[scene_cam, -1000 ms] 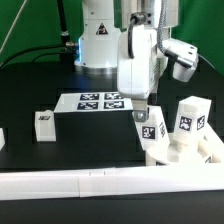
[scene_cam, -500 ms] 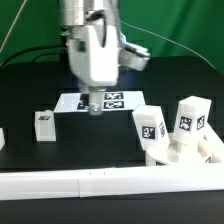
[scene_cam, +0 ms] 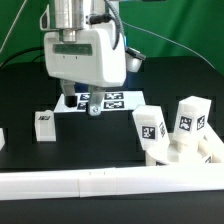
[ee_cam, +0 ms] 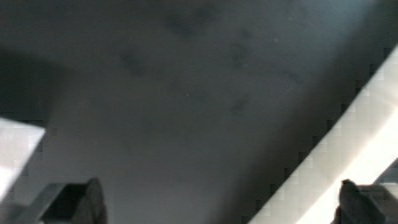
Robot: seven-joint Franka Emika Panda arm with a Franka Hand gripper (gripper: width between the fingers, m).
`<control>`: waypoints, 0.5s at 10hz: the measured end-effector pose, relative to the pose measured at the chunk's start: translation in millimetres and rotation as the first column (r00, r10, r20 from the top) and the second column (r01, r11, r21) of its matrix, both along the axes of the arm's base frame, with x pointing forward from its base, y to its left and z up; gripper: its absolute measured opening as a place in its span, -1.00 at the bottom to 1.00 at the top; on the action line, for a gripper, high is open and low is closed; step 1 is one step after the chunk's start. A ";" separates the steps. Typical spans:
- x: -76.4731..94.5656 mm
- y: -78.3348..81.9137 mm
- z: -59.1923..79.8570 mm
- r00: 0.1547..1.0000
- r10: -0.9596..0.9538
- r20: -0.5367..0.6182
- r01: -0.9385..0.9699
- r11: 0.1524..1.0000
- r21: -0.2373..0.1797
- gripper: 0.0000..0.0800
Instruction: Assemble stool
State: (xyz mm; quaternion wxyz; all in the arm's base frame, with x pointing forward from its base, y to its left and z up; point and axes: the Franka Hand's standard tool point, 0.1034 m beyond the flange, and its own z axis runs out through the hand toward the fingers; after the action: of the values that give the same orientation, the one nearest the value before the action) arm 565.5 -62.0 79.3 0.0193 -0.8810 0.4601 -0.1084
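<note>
The stool's round white seat disc (scene_cam: pixel 190 152) lies at the exterior view's right, with two tagged legs (scene_cam: pixel 150 127) (scene_cam: pixel 190 114) standing upright on it. A third small leg (scene_cam: pixel 44 124) stands alone on the black table at the left. My gripper (scene_cam: pixel 92 109) hangs over the bare table in front of the marker board (scene_cam: pixel 112 100), between the lone leg and the seat, touching neither. In the wrist view its two dark fingertips (ee_cam: pixel 71 204) stand wide apart with dark table and part of the white rail between them, so the gripper (ee_cam: pixel 217 206) is open and empty.
A long white rail (scene_cam: pixel 90 186) runs along the front of the table. A small white piece (scene_cam: pixel 2 138) shows at the left edge. The robot base (scene_cam: pixel 100 40) stands behind. In the wrist view a pale strip (ee_cam: pixel 356 130) crosses one side.
The gripper has swung from above the legs on the seat toward the exterior view's left, to over the bare table in front of the marker board, and has turned about its wrist. The parts have not moved.
</note>
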 end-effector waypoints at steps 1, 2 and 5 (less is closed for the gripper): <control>-4.9 -18.2 -5.8 0.989 0.143 -0.028 -0.144 0.989 -0.036 0.62; -8.6 -33.5 -8.0 0.971 0.231 -0.059 -0.233 0.972 -0.038 0.62; -18.1 -53.5 -10.3 0.873 0.464 -0.149 -0.465 0.885 0.026 0.62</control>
State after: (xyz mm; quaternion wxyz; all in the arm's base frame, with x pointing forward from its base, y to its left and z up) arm 547.5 -115.4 69.0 0.0052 -0.9714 0.2348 -0.0360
